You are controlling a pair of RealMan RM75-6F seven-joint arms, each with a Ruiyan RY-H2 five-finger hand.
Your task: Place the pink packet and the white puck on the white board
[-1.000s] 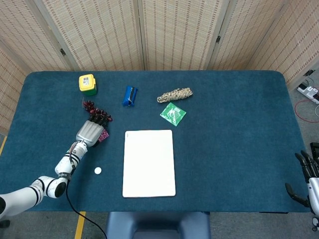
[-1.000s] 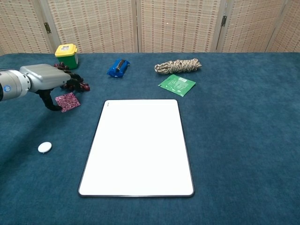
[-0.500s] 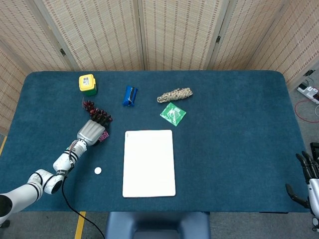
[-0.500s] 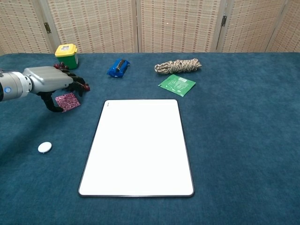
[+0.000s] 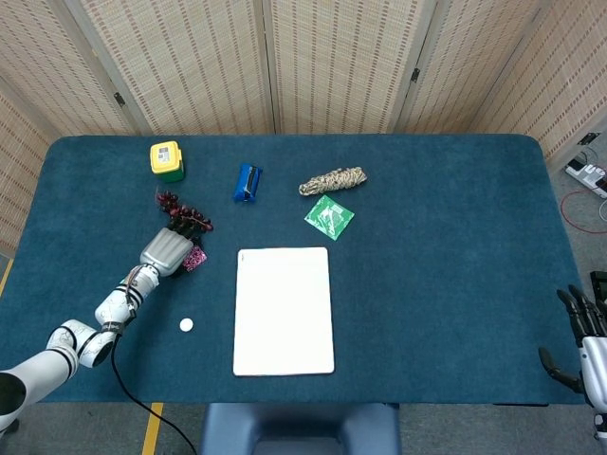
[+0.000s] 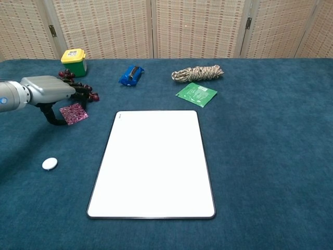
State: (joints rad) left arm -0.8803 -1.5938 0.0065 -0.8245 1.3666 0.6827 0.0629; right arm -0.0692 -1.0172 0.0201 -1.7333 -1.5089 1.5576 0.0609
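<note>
The packet point(image 6: 74, 113) lies flat on the bench point(image 6: 270, 130), left of the board point(image 6: 153, 161) and clear of its edge, with a cluster of dark grapes point(image 6: 83, 89) just behind it. The left hand point(image 6: 52, 94) hangs over the packet's left side, thumb curled down beside it; whether any finger touches the packet cannot be told, and nothing is seen lifted. The puck point(image 6: 50, 163) sits nearer the front, well apart from hand and board. The right hand point(image 5: 583, 332) is at the bench's near right corner, fingers spread, holding nothing. Judgement: the packet looks thin, light and limp, likely slick foil; it offers no height, so a pinch at one edge is advised. The puck appears small, hard and smooth, best taken across its rim; it may skid if pressed.
</note>
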